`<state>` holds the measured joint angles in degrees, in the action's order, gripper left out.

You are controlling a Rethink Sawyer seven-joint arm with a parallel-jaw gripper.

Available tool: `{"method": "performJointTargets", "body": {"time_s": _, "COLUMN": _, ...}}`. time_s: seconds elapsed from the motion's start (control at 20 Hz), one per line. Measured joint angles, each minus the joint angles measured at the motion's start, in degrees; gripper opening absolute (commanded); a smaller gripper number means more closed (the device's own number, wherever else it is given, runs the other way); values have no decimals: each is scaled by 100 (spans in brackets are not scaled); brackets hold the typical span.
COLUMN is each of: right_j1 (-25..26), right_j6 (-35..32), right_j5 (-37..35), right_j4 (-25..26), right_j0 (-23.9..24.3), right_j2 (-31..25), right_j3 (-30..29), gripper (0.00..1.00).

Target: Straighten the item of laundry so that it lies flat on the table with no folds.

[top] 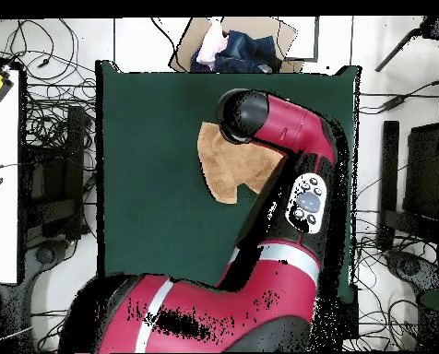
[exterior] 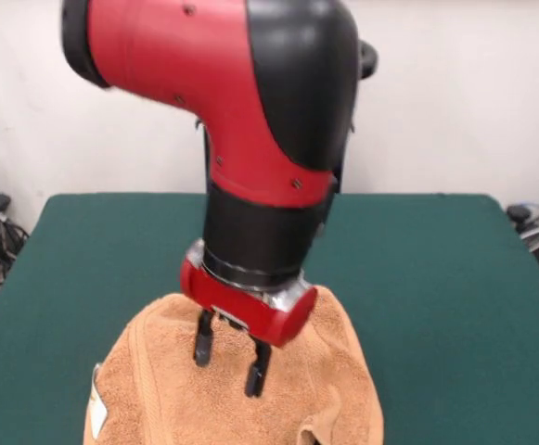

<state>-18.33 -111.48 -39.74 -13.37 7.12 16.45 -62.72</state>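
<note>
The item of laundry (exterior: 250,399) is an orange-tan terry towel lying at the near edge of the green table (exterior: 436,278), with a small white tag at its left edge. It looks bunched, with a fold near its bottom right. My gripper (exterior: 231,361) hangs just above the towel's middle, its two black fingers (exterior: 203,340) spread apart and open, nothing between them. In the overhead view the towel (top: 228,166) shows left of the red arm, which hides its right part and the gripper.
A cardboard box of clothes (top: 232,46) sits past the table's far edge in the overhead view. Cables and equipment lie on the floor on both sides. Bare green table (top: 149,138) stretches around the towel.
</note>
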Motion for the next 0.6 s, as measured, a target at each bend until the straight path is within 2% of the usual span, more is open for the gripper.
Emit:
{"method": "performJointTargets", "body": {"time_s": 0.4, "right_j1": -437, "right_j6": 5, "right_j5": -336, "right_j4": 545, "right_j0": 59, "right_j2": 83, "right_j3": -22, "gripper": 100}}
{"method": "performJointTargets", "body": {"time_s": 0.6, "right_j1": -756, "right_j6": 46, "right_j5": -796, "right_j4": 1028, "right_j0": 72, "right_j2": 89, "right_j3": -62, "gripper": 100}}
